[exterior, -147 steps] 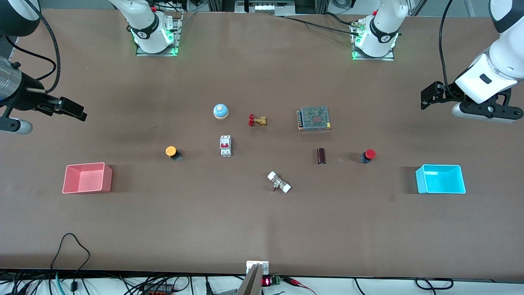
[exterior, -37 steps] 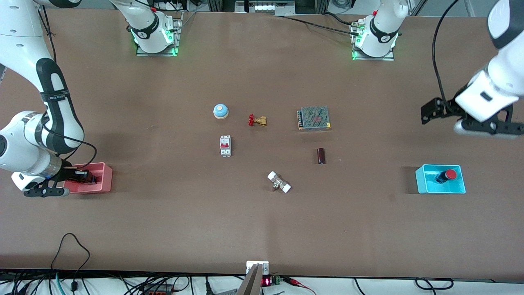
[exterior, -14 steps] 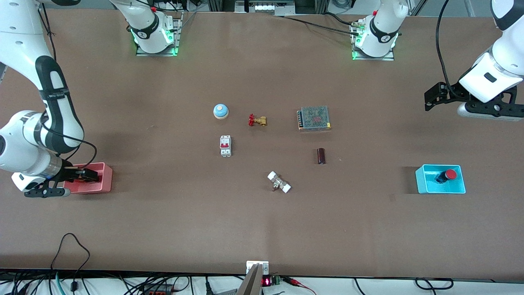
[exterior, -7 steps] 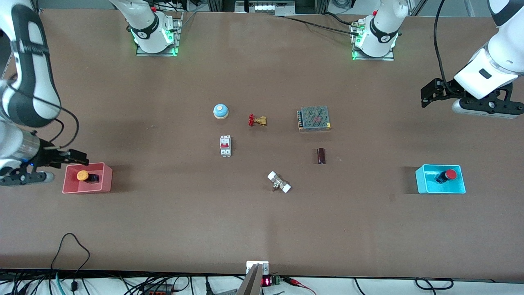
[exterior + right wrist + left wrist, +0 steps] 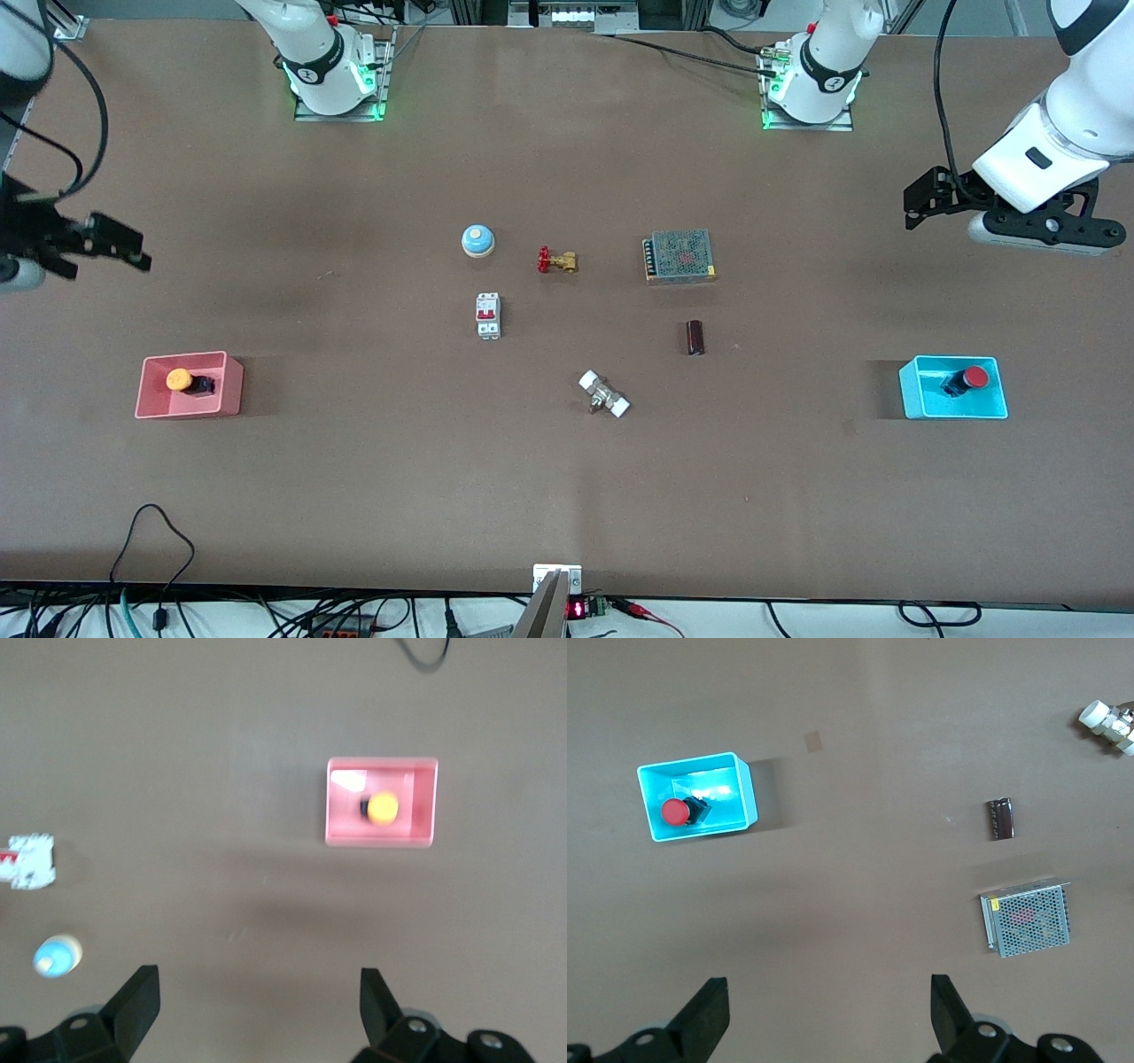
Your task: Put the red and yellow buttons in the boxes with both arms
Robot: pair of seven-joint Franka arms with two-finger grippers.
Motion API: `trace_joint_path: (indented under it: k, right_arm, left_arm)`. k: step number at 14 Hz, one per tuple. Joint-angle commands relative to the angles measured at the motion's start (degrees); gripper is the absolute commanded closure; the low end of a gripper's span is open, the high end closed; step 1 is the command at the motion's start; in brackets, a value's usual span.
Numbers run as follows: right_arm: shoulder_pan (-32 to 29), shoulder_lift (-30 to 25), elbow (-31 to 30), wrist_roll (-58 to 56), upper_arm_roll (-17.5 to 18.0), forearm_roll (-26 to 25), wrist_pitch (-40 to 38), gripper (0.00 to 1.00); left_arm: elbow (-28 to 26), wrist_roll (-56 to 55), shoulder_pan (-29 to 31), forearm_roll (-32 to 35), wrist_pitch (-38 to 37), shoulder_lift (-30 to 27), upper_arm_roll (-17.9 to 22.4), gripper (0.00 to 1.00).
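Observation:
The yellow button [image 5: 180, 380] lies in the pink-red box [image 5: 232, 385] at the right arm's end of the table; both show in the right wrist view, button [image 5: 383, 808] in box [image 5: 345, 806]. The red button [image 5: 974, 377] lies in the cyan box [image 5: 918, 390] at the left arm's end; both show in the left wrist view, button [image 5: 675, 811] in box [image 5: 740, 788]. My right gripper [image 5: 124, 248] is open and empty, up over bare table. My left gripper [image 5: 917, 199] is open and empty, up over bare table.
In the middle of the table lie a blue dome bell [image 5: 477, 240], a brass valve with a red handle [image 5: 556, 260], a white circuit breaker [image 5: 488, 315], a mesh power supply [image 5: 680, 256], a dark cylinder [image 5: 695, 338] and a white-capped fitting [image 5: 604, 395].
My right gripper let go of the yellow button in the pink-red box, opened and rose away toward the robots' side. My left gripper put the red button in the cyan box and rose again.

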Motion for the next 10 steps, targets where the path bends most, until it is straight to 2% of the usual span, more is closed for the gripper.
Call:
trace_joint_path:
  k: [1, 3, 10]
  right_arm:
    - [2.17, -2.86, -1.45, 3.84, -0.10, -1.32, -3.73, 0.00]
    - [4.19, -2.95, -1.10, 4.55, -0.10, -3.08, -4.07, 0.00]
    - [4.55, -1.29, 0.75, 4.55, -0.10, -2.65, -3.73, 0.00]
  left_arm:
    - [1.18, 0.96, 0.27, -0.13, -1.19, 0.05, -0.16, 0.00]
    - [1.18, 0.96, 0.27, -0.13, -1.18, 0.14, -0.16, 0.00]
    - [1.18, 0.87, 0.53, -0.13, -1.45, -0.04, -0.16, 0.00]
